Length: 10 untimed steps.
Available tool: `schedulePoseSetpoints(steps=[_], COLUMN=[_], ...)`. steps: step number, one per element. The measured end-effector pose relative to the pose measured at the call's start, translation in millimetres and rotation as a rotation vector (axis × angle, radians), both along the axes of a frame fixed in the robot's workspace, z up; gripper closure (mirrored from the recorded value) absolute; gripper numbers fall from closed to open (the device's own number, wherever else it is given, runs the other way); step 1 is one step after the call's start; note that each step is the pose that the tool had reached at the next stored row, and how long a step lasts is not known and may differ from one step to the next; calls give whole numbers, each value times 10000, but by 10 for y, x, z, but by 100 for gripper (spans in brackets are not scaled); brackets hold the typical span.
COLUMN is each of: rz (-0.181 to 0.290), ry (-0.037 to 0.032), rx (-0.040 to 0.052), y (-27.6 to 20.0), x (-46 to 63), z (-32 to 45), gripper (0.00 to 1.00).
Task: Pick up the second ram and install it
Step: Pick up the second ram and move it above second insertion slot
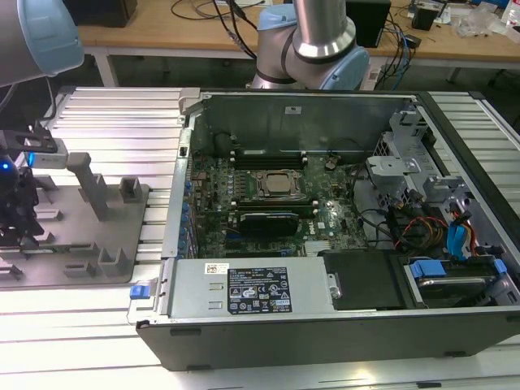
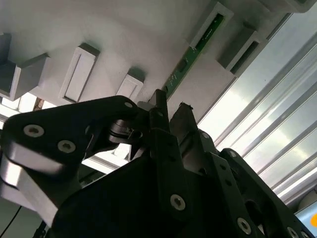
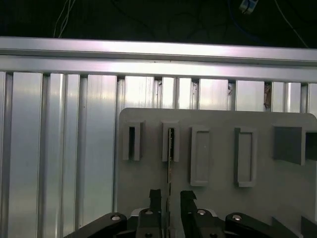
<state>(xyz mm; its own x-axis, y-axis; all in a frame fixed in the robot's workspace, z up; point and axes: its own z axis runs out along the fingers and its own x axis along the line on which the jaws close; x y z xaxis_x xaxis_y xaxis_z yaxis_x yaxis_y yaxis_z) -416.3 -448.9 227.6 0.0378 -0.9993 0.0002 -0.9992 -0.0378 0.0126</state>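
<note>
- We see our gripper [image 3: 170, 194] spread open, one finger on each side of the second ram [image 3: 170, 158], with neither finger pressing on it.
- The second ram stands on edge, with its far end in a slotted block of the grey fixture plate [image 3: 218, 119].
- In the exterior view, the plate lies at nine o'clock. The open computer case [image 1: 325, 343] sits near it, reaching from the centre to three o'clock.

An open computer case [image 1: 325, 341] lies on a ribbed aluminium table [image 1: 122, 122], its green motherboard [image 1: 317, 219] exposed and a silver power supply [image 1: 252, 288] along its near wall. Just beside it, toward the exterior view's left, sits a grey fixture plate [image 1: 81, 240] with upright blocks. A wooden bench [image 1: 162, 28] strewn with cables stands behind.
</note>
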Motion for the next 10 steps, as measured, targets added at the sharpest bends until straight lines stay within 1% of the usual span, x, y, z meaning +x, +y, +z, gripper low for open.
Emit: schedulePoseSetpoints(steps=[5,8,10], rz=[17,17,19], ry=[3,0,1], rx=[-2,1,-1], y=[-2,-6,-7], x=[-40,-46,-47], z=[-145,-173,-213], gripper=[72,72,72])
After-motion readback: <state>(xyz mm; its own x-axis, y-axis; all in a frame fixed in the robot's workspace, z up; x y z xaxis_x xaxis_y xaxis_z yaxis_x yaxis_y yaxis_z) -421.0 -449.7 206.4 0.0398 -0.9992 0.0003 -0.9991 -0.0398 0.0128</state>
